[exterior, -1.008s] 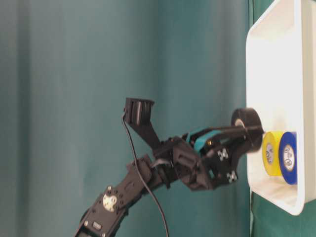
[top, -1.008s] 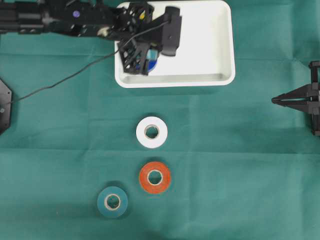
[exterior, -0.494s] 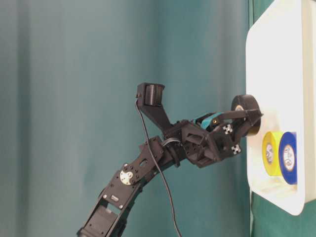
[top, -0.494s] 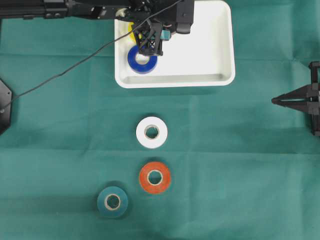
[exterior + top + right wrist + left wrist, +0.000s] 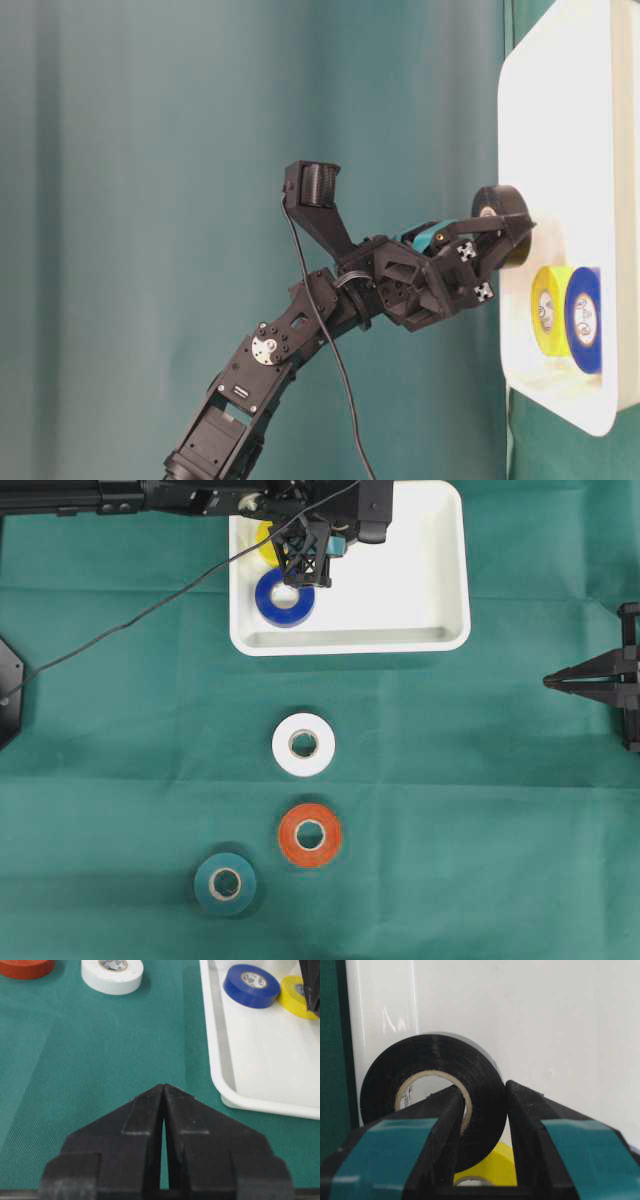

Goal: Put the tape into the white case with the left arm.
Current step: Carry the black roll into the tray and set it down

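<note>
- The left end effector is pinching the black tape over the white case.
- The right end effector is sitting pressed together above the bench.

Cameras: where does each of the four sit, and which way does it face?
Overhead: above, facing down on the green cloth, white case and loose rolls; left arm enters top left.
Table-level: low and rolled sideways, facing the left tool gripping the black tape.
Left wrist: behind the left tool's fingers, facing the black tape over the case.
Right wrist: behind the shut right tool, facing the case.
Shared: blue tape shows overhead, table-level and right wrist.
</note>
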